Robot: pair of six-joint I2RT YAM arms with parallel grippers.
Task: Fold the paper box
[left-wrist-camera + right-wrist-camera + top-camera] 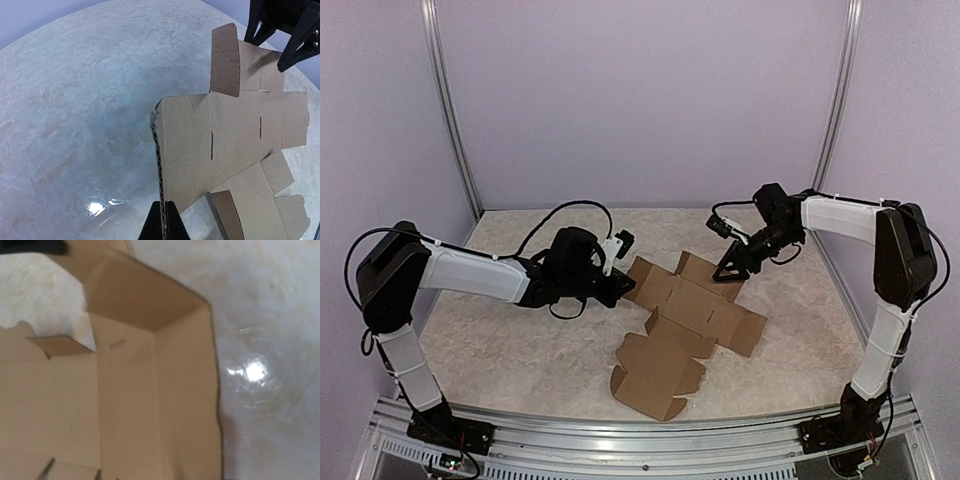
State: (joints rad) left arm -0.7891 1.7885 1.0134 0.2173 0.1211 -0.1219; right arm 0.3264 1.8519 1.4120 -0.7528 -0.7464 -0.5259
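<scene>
Unfolded brown paper box point(685, 320), a die-cut cardboard sheet, sprawls from mid-bench point(500, 345) toward the near edge, far flaps tilting up, slots and tabs showing.

Count's in: one brown cardboard paper box point(690, 320), a single flat die-cut sheet. Two white-and-black robot arms, the left arm point(470, 275) and the right arm point(840, 215). Two grippers to match, the left gripper point(623, 290) and the right gripper point(728, 276). One pale marbled worktop point(520, 340) under it all. Two upright metal posts point(450, 110) at the back. And from the left wrist view, two short slits point(212, 146) in the sheet.
</scene>
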